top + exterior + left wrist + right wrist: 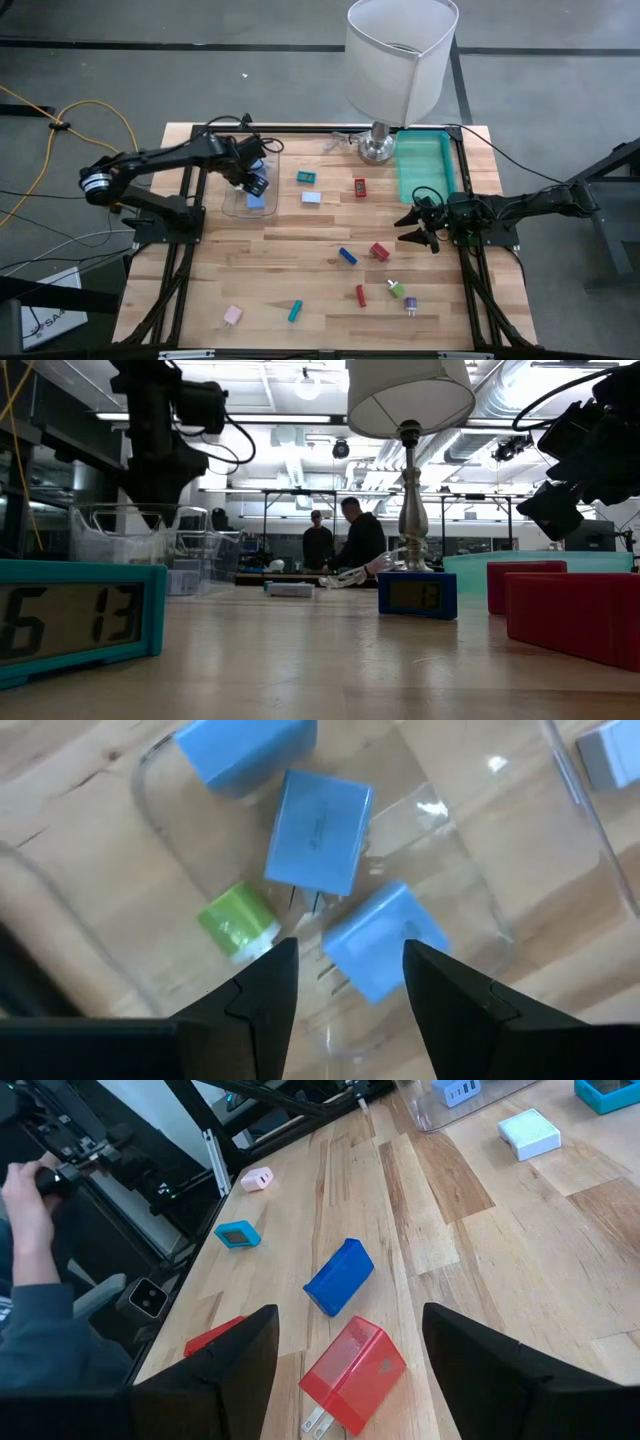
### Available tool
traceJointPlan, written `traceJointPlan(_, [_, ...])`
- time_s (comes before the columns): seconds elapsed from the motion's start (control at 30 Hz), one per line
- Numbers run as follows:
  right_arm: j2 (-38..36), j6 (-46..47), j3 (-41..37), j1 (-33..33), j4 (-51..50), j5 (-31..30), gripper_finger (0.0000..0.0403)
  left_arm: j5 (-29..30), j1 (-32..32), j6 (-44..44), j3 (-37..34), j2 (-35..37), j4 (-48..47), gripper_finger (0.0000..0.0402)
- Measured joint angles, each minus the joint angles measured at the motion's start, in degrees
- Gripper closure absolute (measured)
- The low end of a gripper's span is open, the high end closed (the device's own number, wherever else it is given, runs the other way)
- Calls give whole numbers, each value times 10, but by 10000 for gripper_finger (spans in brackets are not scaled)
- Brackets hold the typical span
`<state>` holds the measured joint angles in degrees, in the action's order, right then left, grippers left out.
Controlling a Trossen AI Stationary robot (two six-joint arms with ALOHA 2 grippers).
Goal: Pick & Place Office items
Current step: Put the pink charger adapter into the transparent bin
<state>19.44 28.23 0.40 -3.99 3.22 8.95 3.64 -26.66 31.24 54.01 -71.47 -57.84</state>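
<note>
Office items lie scattered across the lower middle of the wooden table, with light blue blocks in a clear tray at upper left. Left gripper hangs over that tray, fingers narrowly parted and empty. Right gripper hovers at centre right, fingers wide.

The wooden plank worktop stands on a grey floor crossed by dark lines, with a yellow cable looping over it at one side. A tall lamp with a white shade rises from the worktop's far edge. Beyond it lies a wide workshop hall with ceiling ducts, round ceiling lights, and two people standing at a distant table.
</note>
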Motion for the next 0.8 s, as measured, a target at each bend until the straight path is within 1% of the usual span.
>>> traceJointPlan(0.2, [0, 0, 0, 0, 0, 0, 167, 0, 7, 0, 48, 3, -79, 227])
traceJointPlan(0.37, [0, 0, 0, 0, 0, 0, 167, -1, 27, -6, 100, 3, -116, 227])
traceJointPlan(0.53, [0, 0, 0, 0, 0, 0, 167, -5, 61, -5, 148, 3, -130, 227])
traceJointPlan(0.63, [0, 0, 0, 0, 0, 0, 167, -6, 85, 1, 161, 3, -132, 227])
traceJointPlan(0.8, [0, 0, 0, 0, 0, 0, 167, -8, 120, 19, 163, 3, -145, 227])
